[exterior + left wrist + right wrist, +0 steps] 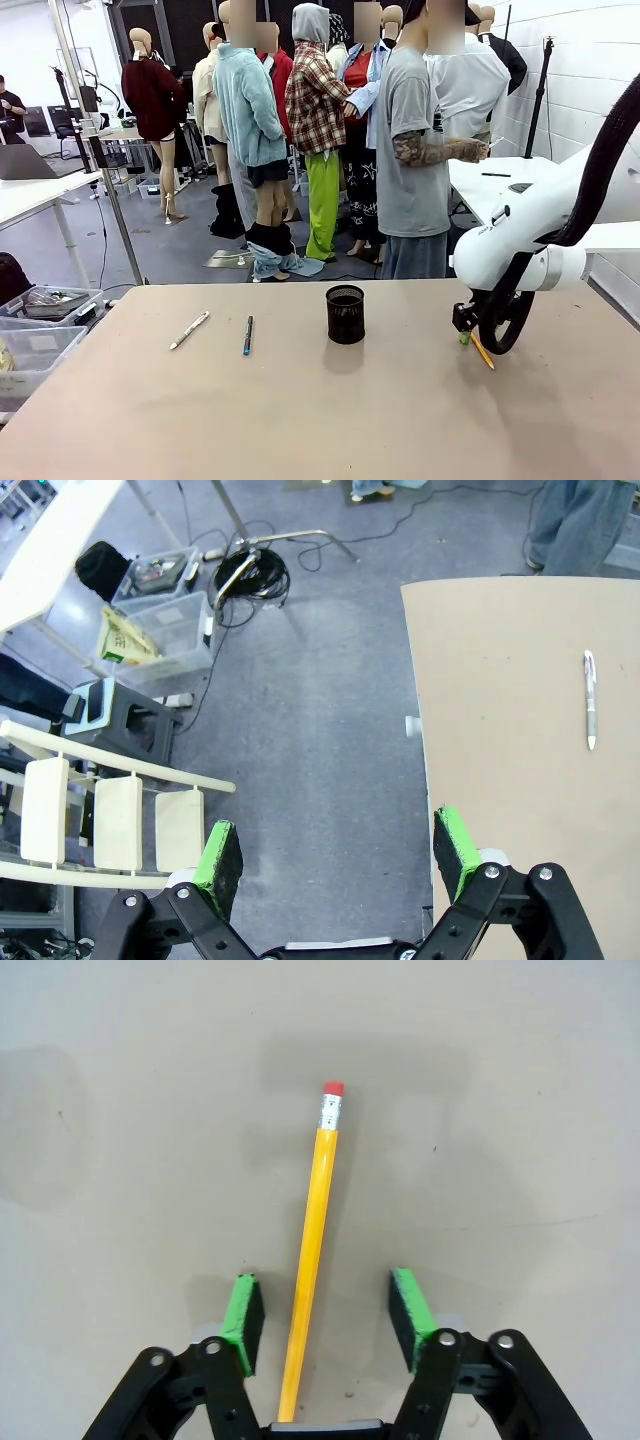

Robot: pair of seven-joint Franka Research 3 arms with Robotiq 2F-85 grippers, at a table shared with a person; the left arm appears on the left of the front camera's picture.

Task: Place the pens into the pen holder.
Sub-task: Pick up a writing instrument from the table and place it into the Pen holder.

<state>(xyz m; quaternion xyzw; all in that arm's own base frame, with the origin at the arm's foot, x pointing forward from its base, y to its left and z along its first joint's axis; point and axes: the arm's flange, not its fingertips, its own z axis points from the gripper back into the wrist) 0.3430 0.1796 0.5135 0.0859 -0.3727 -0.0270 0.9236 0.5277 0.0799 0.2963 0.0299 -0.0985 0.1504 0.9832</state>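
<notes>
The right pincer (325, 1298), jaws apart, straddles a glossy orange pencil (318, 1220) lying on the smooth tan counter (500, 1110). The black mesh pen holder (345, 314) stands mid-counter, and the left pincer (340, 855) gapes above grey floor (320, 680).

No text, label, brand, number or sign can be read on anything here.

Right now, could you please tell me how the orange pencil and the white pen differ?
The orange pencil has a red eraser; the white pen is white-silver. The pencil lies right of the pen holder, the pen left of it. The pencil sits between the open jaws of the right gripper; the pen lies clear of any gripper. Both lie flat on the table, outside the holder.
</notes>
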